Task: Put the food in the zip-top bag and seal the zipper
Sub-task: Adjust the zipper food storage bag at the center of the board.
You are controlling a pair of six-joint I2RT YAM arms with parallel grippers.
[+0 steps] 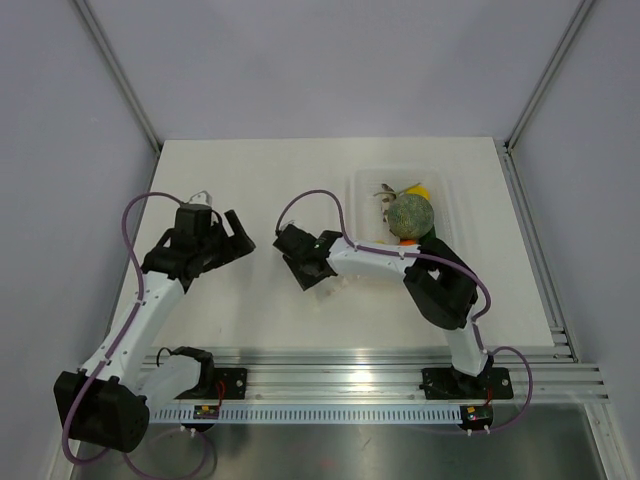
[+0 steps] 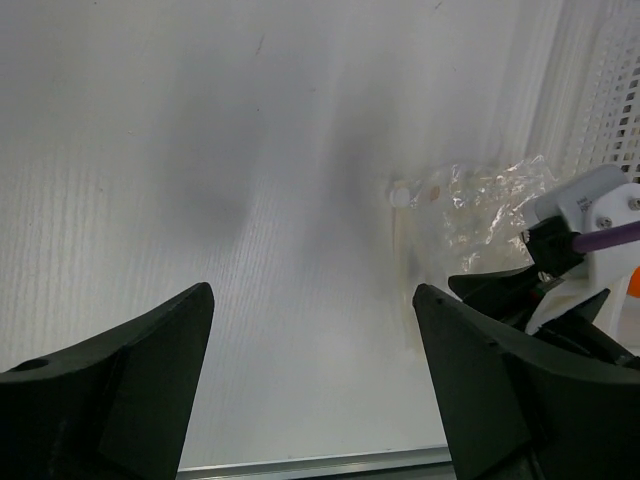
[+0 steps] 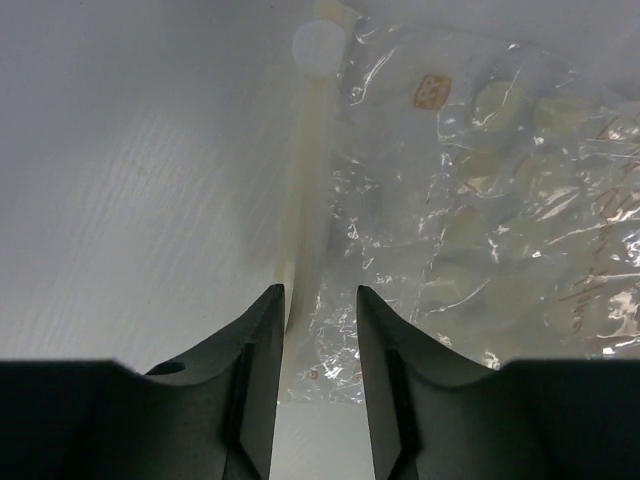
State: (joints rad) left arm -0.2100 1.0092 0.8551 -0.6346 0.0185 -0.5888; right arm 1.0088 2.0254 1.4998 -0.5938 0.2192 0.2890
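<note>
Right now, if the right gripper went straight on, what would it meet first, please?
Probably the zip-top bag: the right gripper points at its zipper edge, beyond the jaws; depth is unclear.

We find nothing legible. The zip-top bag (image 3: 450,220) bears a small orange printed mark (image 3: 432,92) and faint reddish lettering (image 3: 612,290) at one edge, both too blurred to read. Two small tags (image 1: 208,410) on the near rail (image 1: 340,412) are likewise too tiny for us to make out.
</note>
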